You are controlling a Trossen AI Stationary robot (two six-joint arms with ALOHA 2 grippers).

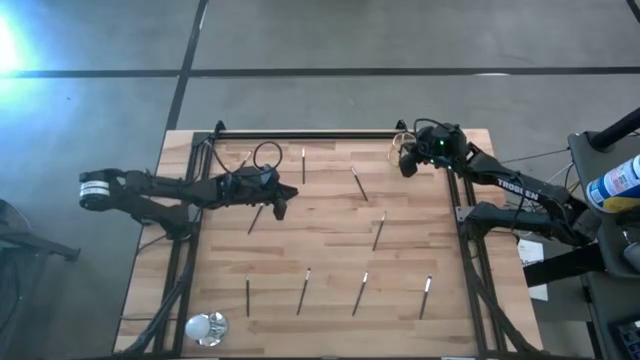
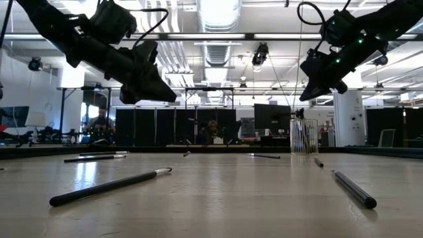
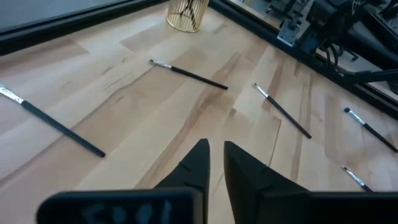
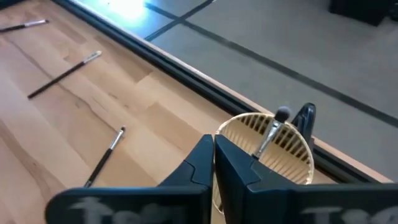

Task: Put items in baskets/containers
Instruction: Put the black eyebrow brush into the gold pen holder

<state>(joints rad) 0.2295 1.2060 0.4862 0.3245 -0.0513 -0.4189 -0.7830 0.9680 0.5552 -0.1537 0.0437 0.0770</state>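
White lettering is being shown along the right arm (image 1: 515, 190) in the high view; it appears to read "TROSSEN", though only part of the word is being made out clearly. Blurred pale marks are being displayed on the dark housing at the base of each wrist view, but no letters are being resolved there. A blue and white bottle (image 1: 617, 181) at the right edge of the high view is bearing a label whose print is not being made out. In the low view, no signs or numbers are being read in the room behind the table.
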